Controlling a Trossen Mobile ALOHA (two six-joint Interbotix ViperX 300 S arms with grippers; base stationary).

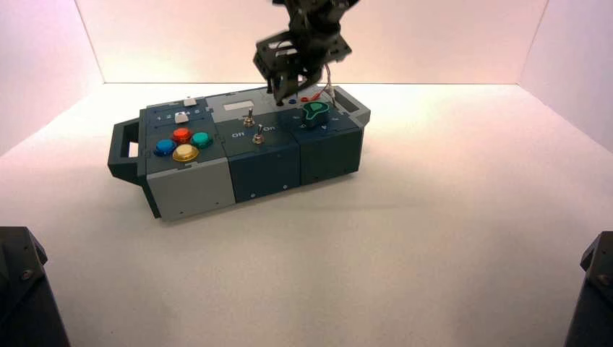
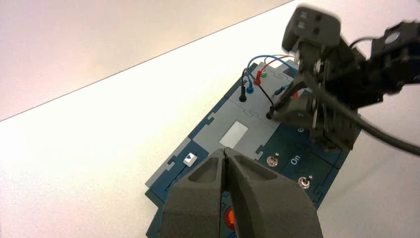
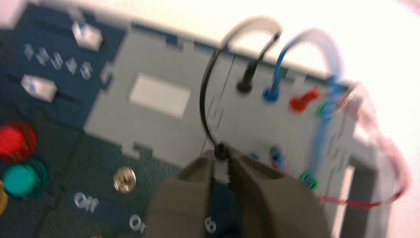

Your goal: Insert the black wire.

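Note:
The black wire [image 3: 202, 99] arches above the grey panel of the box [image 1: 188, 189]. One of its plugs [image 3: 243, 85] stands in a socket beside the blue plug. The other plug [image 2: 270, 115] sits low against the panel edge, pinched between the tips of my right gripper [image 3: 221, 156], which reaches down over the box's back [image 1: 289, 90]. In the left wrist view that gripper [image 2: 275, 113] meets the plug from the side. My left gripper [image 2: 225, 151] is shut and empty, hovering beyond the button end of the box.
A blue lead [image 3: 282, 54], a red plug [image 3: 302, 101] and a pale red-tipped lead [image 3: 391, 148] crowd the sockets. Nearby are two toggle switches [image 1: 248, 119], a green knob [image 1: 314, 110] and coloured buttons [image 1: 182, 142]. The box has a handle at each end.

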